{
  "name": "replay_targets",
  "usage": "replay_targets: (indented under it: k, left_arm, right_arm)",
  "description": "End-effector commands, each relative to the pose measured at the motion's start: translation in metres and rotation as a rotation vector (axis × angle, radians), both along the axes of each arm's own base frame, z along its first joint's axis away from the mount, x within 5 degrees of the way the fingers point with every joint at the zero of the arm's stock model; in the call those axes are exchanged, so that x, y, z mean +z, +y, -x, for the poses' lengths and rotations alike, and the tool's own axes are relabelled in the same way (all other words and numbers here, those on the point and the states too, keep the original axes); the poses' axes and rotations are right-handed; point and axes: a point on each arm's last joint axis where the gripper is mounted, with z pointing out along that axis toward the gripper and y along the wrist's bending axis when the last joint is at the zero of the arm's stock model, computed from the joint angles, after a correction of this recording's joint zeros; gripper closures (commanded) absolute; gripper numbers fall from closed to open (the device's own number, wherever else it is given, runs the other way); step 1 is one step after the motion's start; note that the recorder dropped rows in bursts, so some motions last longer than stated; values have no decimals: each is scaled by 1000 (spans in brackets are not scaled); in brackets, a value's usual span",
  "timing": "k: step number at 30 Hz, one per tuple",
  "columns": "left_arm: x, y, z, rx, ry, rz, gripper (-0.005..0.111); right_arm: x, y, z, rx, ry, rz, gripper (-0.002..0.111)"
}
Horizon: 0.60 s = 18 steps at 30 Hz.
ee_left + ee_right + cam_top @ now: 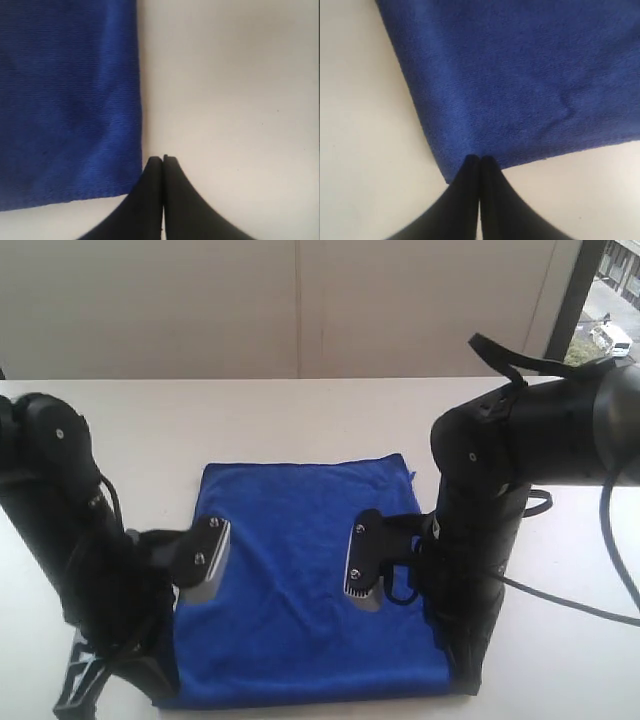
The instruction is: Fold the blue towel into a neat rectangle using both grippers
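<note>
**Blue towel lies flat between two arms**

The deep royal-blue terry towel (300, 580) is spread on the white table (300, 415). The left black gripper (163, 161), jaws pressed together, hangs just beside one corner. The right black gripper (480, 160), jaws likewise pressed together, is at another corner.

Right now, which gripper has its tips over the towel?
The right gripper: its shut tips overlap the blue towel's corner. The left gripper sits just off the edge, over bare table.

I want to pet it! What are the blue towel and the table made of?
The blue towel looks like soft, fuzzy cloth, maybe microfibre: matte, with fine rows up close. The table looks hard, smooth, off-white; plastic or painted wood, I cannot tell.
</note>
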Motion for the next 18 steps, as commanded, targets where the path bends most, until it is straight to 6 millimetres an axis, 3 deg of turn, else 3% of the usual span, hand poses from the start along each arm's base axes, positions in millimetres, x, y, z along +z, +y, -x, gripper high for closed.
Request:
replay_targets:
  k: [1,3,6,9,13,18]
  left_arm:
    - [-9,-6,13,-49,-22,-52,103]
    - [-9,-7,13,-29,-28,-58,93]
    - [-9,-7,13,-11,-24,-66,64]
    - [-9,-7,12,5,-31,-64,37]
    - [-10,-6,9,14,-59,-81,36]
    - [-10,-5,9,7,-62,-90,37]
  right_arm:
    - [0,-1,4,-6,1,7,108]
    - [0,0,4,-13,8,-1,108]
    - [0,0,4,-14,10,-4,102]
    - [0,2,5,-27,14,-23,86]
    - [0,3,3,-26,-6,-33,59]
    - [-1,5,4,-44,11,-53,54]
